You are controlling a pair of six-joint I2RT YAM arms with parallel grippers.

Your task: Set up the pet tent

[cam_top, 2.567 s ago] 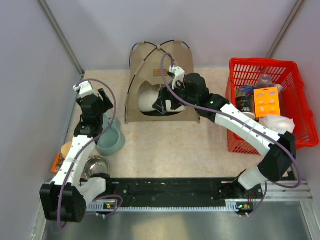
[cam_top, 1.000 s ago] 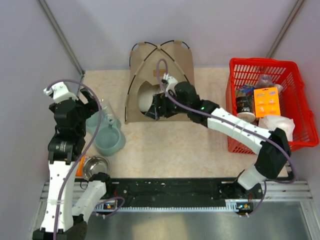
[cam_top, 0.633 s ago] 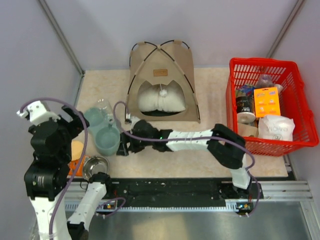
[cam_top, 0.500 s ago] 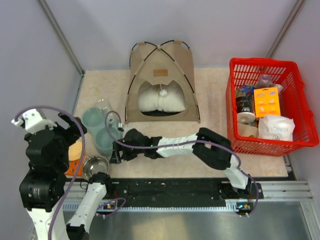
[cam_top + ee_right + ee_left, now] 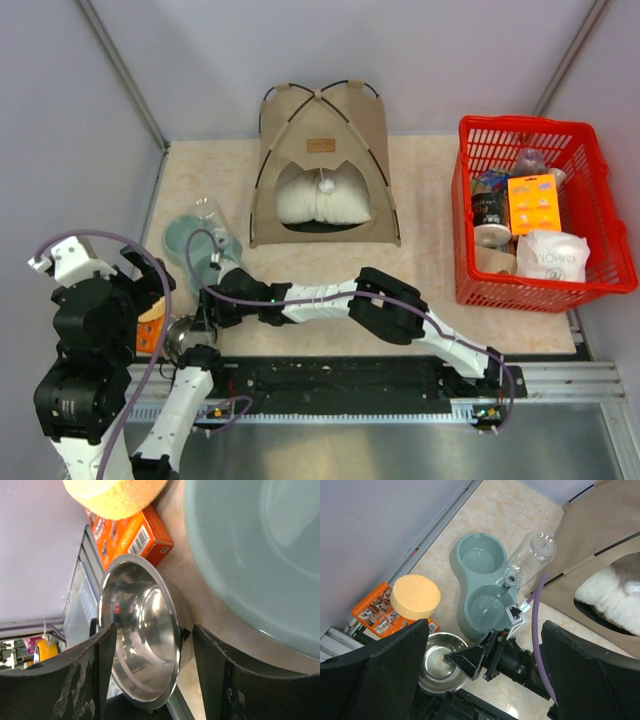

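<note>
Risk: right gripper (image 5: 152,630), jaws part-spread astride steel bowl (image 5: 437,667) with nothing clamped, could nip or shove bowl into teal feeder (image 5: 482,605); cause: working low among clutter front-left of pet tent (image 5: 322,150). Purple cable (image 5: 534,625) may snag feeder. Left gripper (image 5: 485,625) spread wide, empty, raised farther front-left of tent. Tent upright, poles arched, looks set up; well apart from both jaws, feeder lying between tent and right jaws

Right arm (image 5: 330,295) is laid low and stretched across to the steel bowl (image 5: 188,336), right gripper (image 5: 155,630) set with jaws apart astride its rim, while left arm (image 5: 85,340) is raised high above that bowl, left gripper (image 5: 485,630) spread wide.
</note>
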